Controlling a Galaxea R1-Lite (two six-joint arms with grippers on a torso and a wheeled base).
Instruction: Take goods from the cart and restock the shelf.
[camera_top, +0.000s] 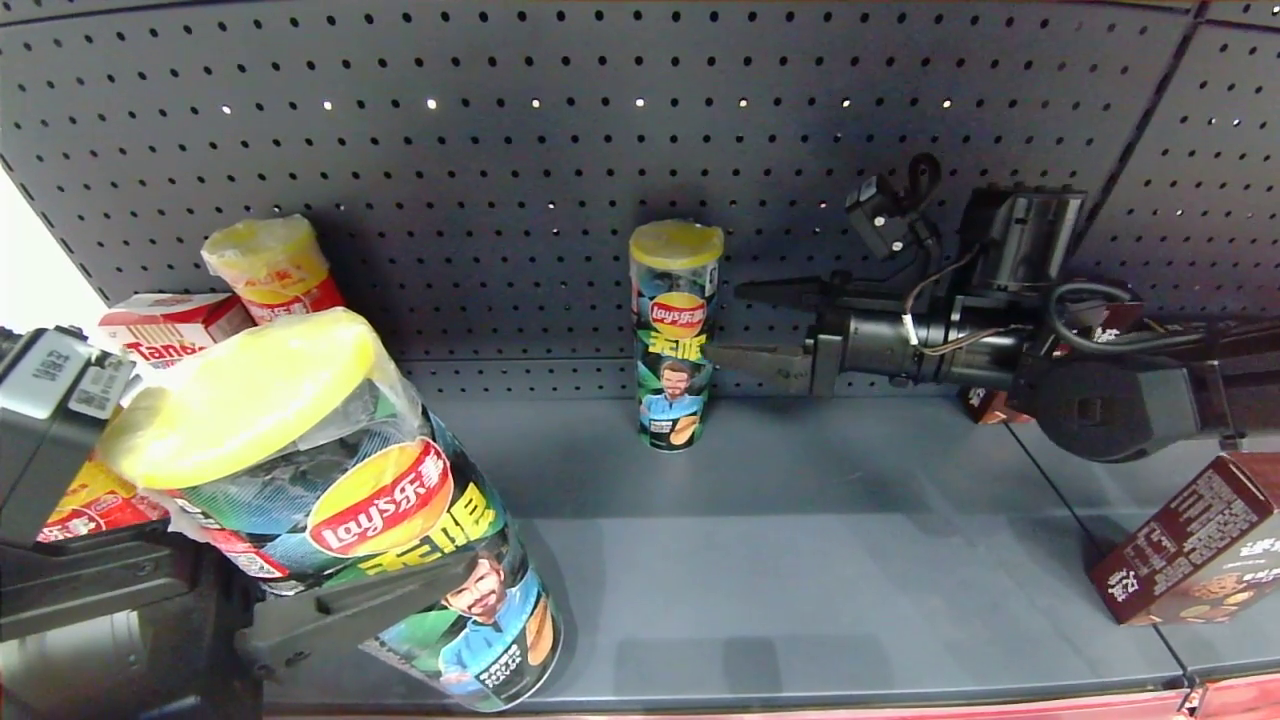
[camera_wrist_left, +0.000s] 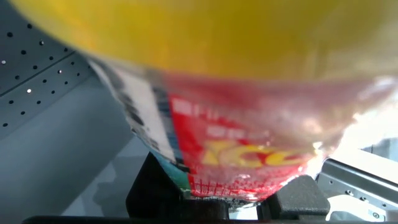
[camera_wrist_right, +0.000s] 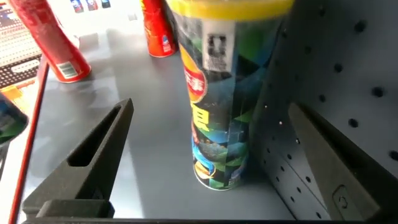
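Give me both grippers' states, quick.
Left gripper: shut on a chips can.
Right gripper: open, holding nothing, beside the standing can.

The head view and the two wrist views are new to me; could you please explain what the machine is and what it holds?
It is a two-armed robot restocking a shelf. The head view looks down from its head; each wrist view rides on one arm. The left gripper is shut on a tilted chip can, seen close in the left wrist view. The right gripper is open beside a second can standing upright by the pegboard. A brown box lies farther right.
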